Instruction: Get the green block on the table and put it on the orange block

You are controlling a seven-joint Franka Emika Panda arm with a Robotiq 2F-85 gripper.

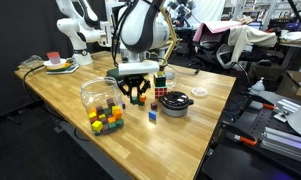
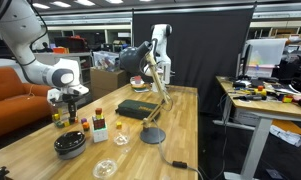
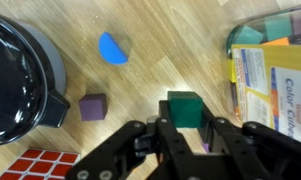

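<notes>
In the wrist view the green block sits between my gripper's two black fingers, which press on its left and right sides. In an exterior view the gripper hangs low over the wooden table, behind the loose cubes; the block itself can just be made out there. A small orange-red cube sits by the clear container, to the side of the gripper. An orange patch shows at the top right edge of the wrist view.
A black bowl and a multicoloured puzzle cube lie to one side. A purple cube and a blue piece lie nearby. A clear container, a printed box and bunched cubes are opposite.
</notes>
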